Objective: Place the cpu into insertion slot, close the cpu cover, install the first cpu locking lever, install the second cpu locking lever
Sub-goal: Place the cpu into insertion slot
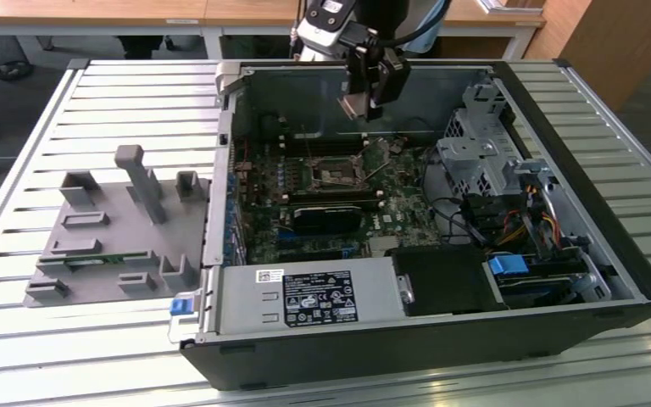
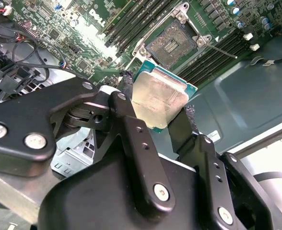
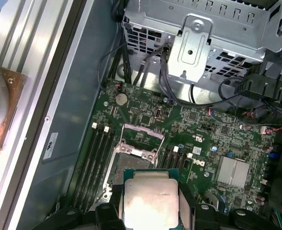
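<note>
My gripper (image 1: 362,102) hangs over the back of the open computer case (image 1: 597,280), shut on the cpu (image 1: 353,105). In the second wrist view the cpu (image 2: 158,98), a silver-beige square chip on a green base, sits tilted between the two black fingers (image 2: 127,103). The insertion slot (image 2: 172,42) lies on the motherboard below and apart from the chip, its dark contact field bare. In the first wrist view the cpu (image 3: 150,203) is well above the insertion slot (image 3: 131,155), and the cpu cover (image 3: 142,135) stands raised at the slot's edge. A thin lever (image 2: 221,50) sticks out beside the slot.
Long black memory slots (image 2: 131,21) flank the socket. A black card (image 1: 328,217) lies across the board, a power supply (image 1: 308,297) is at the front, and a metal drive cage (image 1: 478,157) with cables is at the exterior view's right. A grey fixture (image 1: 111,229) sits on the slatted table (image 1: 31,348).
</note>
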Controlling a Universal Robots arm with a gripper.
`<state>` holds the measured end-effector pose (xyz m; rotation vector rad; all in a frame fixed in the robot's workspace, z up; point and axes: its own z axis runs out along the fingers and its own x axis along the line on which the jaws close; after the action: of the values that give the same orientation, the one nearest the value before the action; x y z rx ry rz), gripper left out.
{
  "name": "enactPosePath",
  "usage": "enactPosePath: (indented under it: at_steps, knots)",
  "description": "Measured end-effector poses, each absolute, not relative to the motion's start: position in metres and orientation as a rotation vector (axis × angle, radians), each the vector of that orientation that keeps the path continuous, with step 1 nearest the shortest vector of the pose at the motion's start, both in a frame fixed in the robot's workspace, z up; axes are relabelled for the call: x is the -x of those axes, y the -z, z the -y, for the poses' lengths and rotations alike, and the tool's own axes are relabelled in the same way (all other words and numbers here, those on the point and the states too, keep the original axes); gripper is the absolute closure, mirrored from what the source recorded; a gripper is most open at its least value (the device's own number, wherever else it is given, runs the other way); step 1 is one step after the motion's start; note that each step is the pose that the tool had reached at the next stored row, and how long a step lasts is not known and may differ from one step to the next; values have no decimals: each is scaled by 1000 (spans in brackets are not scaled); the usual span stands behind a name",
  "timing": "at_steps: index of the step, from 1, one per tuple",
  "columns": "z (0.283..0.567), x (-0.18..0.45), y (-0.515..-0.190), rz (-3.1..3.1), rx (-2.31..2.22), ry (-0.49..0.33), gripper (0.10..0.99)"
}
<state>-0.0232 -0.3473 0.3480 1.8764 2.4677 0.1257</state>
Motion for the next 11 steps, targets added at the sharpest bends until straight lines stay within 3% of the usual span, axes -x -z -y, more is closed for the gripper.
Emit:
enactPosePath:
  at_steps: [11]
  knots:
    - [347, 23, -345, -2468, -1877, -124, 541]
